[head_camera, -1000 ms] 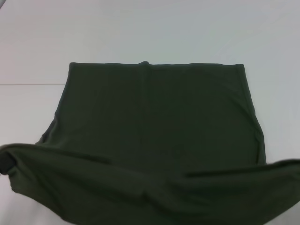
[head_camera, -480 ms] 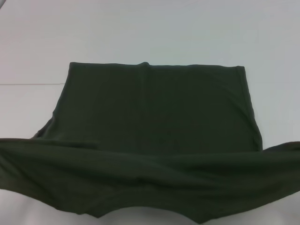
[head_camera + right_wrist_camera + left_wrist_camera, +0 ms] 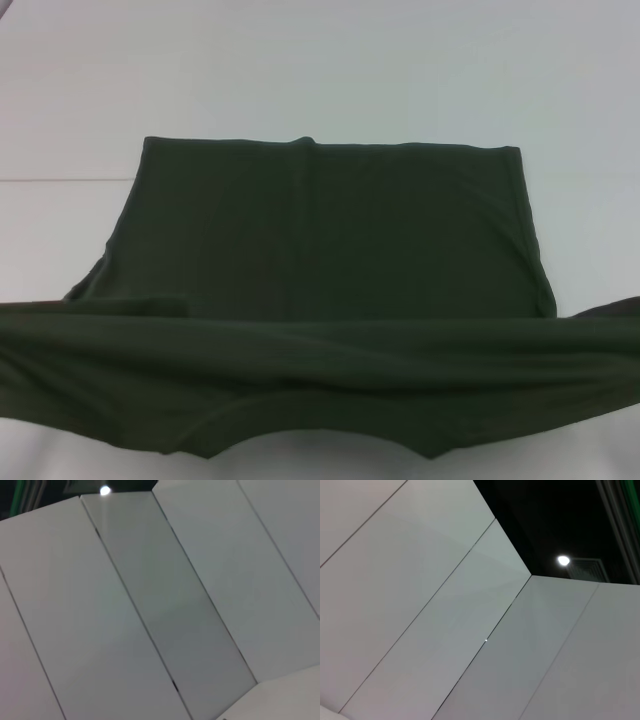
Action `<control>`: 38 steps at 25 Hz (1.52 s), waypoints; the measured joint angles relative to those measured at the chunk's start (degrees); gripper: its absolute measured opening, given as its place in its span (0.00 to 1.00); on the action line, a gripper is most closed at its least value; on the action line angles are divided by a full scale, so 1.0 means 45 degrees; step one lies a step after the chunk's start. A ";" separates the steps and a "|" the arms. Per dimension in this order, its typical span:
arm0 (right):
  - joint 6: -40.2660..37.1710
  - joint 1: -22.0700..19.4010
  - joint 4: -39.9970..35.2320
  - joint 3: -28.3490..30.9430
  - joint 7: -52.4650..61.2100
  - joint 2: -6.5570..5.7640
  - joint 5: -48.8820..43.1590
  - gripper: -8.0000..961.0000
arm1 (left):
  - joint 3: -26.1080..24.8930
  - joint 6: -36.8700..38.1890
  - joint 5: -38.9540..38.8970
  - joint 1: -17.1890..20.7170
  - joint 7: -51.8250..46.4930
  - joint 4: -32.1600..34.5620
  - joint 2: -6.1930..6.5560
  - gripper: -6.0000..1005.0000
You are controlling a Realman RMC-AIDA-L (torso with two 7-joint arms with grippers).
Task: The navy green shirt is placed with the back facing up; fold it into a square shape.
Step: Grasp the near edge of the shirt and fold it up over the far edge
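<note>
Fabric spans the nearest part of the head view: a wide band of the navy green shirt (image 3: 330,240) stretches across the whole picture and runs out of frame at both the left and the right edge. The band's lower edge sags in shallow curves, with a pointed dip toward the right of centre, and pale table (image 3: 300,80) shows under it along the bottom of the picture. Long soft creases run sideways through the band. At its upper left a short fold of cloth lies over the flat part.

Behind the band, the shirt lies flat on the table as a broad, nearly square panel. Its side edges slant slightly inward toward the far end. A faint vertical crease runs down from a small bump at the middle of the straight far edge. Beyond that edge is bare white tabletop, with a thin seam line at the left.

Neither the left gripper nor the right gripper shows in any view, so I cannot tell how either stands or how the shirt lies relative to it. The left wrist view shows only white wall panels (image 3: 420,605) and a round lamp (image 3: 563,560) against a dark ceiling. The right wrist view shows similar panels (image 3: 150,605) and a lamp (image 3: 104,490).
</note>
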 joint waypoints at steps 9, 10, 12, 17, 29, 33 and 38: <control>0.0009 0.0021 -0.0060 0.0150 -0.0133 0.0222 0.0016 0.05 | 0.0012 0.0006 0.0000 0.0008 0.0122 -0.0085 -0.0093 0.03; 0.0015 0.0037 -0.0056 0.0169 -0.0136 0.0248 0.0016 0.05 | 0.0000 -0.0004 0.0000 -0.0040 0.0142 -0.0118 -0.0102 0.03; 0.0023 0.0063 -0.0056 0.0250 -0.0142 0.0320 0.0016 0.05 | -0.0028 -0.0032 -0.0006 -0.0176 0.0230 -0.0247 -0.0114 0.03; 0.0142 0.0236 -0.0009 0.1041 -0.0120 0.0606 0.0031 0.05 | -0.0399 -0.0249 -0.0267 -0.0636 0.0755 -0.0796 -0.0103 0.03; 0.2190 0.0862 0.0008 0.1984 -0.0014 0.1257 0.0029 0.05 | -0.1317 -0.2582 -0.0285 -0.1950 0.2019 -0.2348 -0.0066 0.03; 0.2896 0.1152 0.0193 0.1960 -0.0092 0.1375 0.0020 0.05 | -0.1342 -0.3486 -0.0286 -0.2412 0.2574 -0.2584 -0.0147 0.03; 0.3681 0.1538 0.0491 0.1925 -0.0221 0.1384 0.0027 0.05 | -0.1306 -0.4621 -0.0284 -0.3118 0.3299 -0.2968 -0.0160 0.03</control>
